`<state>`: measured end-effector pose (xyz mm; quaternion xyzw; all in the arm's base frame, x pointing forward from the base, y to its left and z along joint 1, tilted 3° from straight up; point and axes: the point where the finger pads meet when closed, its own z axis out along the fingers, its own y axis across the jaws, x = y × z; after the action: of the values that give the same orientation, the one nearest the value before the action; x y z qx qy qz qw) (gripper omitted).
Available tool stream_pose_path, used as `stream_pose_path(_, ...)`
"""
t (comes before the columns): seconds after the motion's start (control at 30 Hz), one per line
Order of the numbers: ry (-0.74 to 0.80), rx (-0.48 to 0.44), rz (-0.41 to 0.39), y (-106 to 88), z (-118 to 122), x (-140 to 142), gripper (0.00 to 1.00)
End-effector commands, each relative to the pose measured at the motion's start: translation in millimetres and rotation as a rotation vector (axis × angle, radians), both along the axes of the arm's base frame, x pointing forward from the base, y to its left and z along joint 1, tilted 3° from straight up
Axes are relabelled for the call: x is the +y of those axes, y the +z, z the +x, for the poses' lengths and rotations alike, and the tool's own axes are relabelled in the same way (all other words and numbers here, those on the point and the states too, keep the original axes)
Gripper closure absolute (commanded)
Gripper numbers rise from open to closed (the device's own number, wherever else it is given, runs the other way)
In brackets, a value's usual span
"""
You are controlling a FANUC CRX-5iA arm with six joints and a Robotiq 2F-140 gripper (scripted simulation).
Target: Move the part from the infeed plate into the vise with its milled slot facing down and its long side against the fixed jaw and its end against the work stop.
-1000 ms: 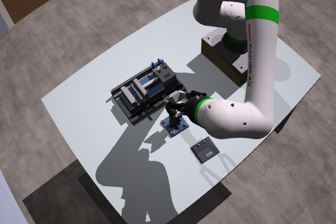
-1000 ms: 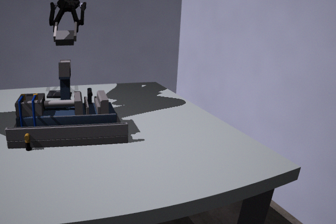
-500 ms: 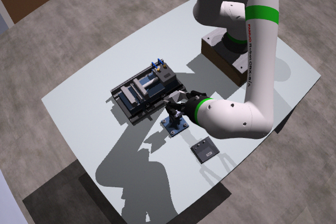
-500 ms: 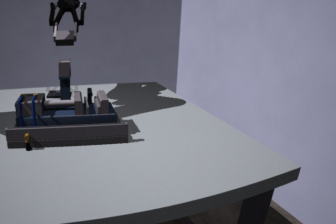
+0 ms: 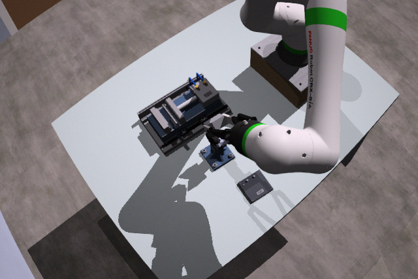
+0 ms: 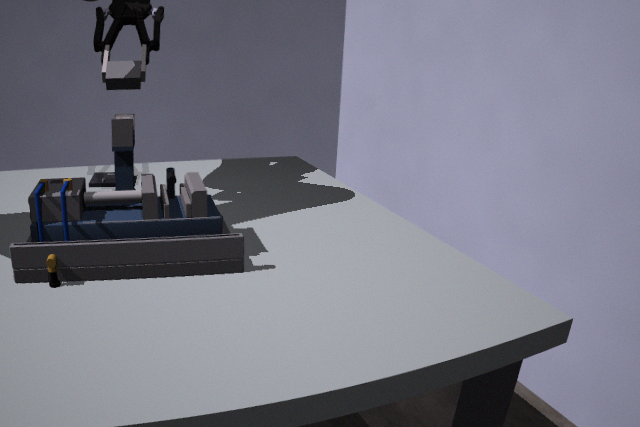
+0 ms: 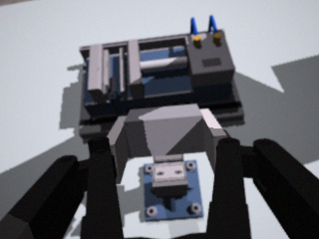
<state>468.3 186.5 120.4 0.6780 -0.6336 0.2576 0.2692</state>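
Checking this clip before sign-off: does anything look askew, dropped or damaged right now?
Nothing stands out. The gripper holds the part level, high above the V-block. The vise sits square on the table with its jaws open.

1 white six-joint arm (image 5: 324, 76) | 1 black two-finger gripper (image 6: 124, 58) | 1 grey rectangular block (image 6: 123, 74) clamped in it | 1 grey-and-blue vise (image 5: 180, 112) | 2 blue hoses (image 6: 51, 205) on the vise | 1 blue-based V-block (image 5: 217, 155) beside the vise | 1 dark square infeed plate (image 5: 255, 186) beyond the V-block | 1 pale grey table (image 6: 361, 282)
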Motion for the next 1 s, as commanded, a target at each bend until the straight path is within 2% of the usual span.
stream_pose_path(0.0,0.0,0.0,0.0,-0.8,0,0,1.0)
stream_pose_path(0.97,0.0,0.0,0.0,-25.5,-1,1,1.0)
